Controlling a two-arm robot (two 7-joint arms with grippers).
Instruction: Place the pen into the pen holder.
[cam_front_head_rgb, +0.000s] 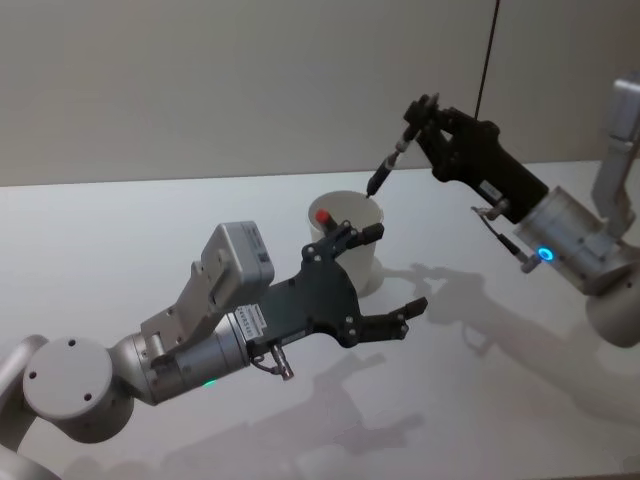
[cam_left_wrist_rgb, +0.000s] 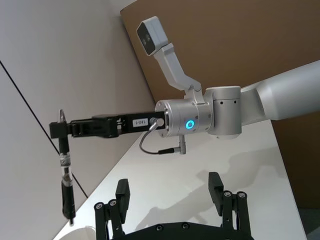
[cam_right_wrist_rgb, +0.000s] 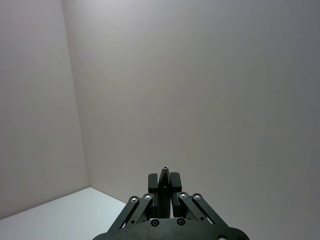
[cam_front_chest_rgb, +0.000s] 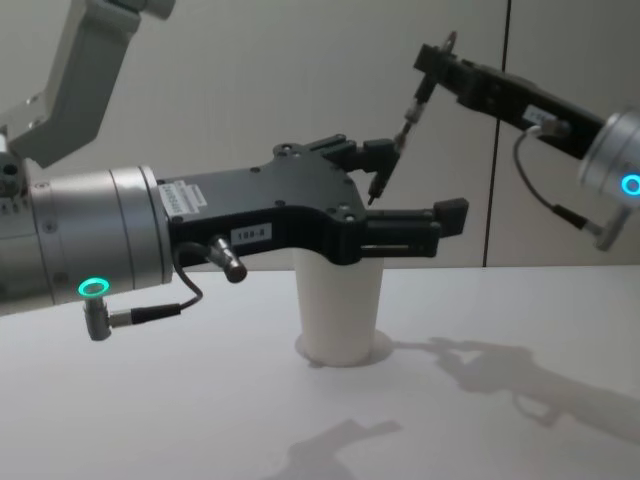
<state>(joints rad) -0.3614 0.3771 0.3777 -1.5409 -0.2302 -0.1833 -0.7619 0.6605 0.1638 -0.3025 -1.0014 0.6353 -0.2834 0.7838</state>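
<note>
right gripper (cam_front_head_rgb: 418, 115) grasps pen (cam_front_head_rgb: 388, 162), tip above pen holder (cam_front_head_rgb: 352, 258) rim; left gripper (cam_front_head_rgb: 392, 270) released beside it.

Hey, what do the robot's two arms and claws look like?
Both arms are silver-grey cylinders with glowing rings, green on the left, blue on the right. Each ends in a black claw, left claw and right claw, with a white label and a short cable.

the left arm reaches in from the near left corner of the table, its wrist rolled so the left tool (cam_front_head_rgb: 392, 272) lies sideways above the middle of the table, fingers (cam_front_head_rgb: 408, 310) spread wide. the right arm comes from the far right edge, raised and slanted toward the middle, the right tool (cam_front_head_rgb: 412, 117) pinched closed high up.
</note>
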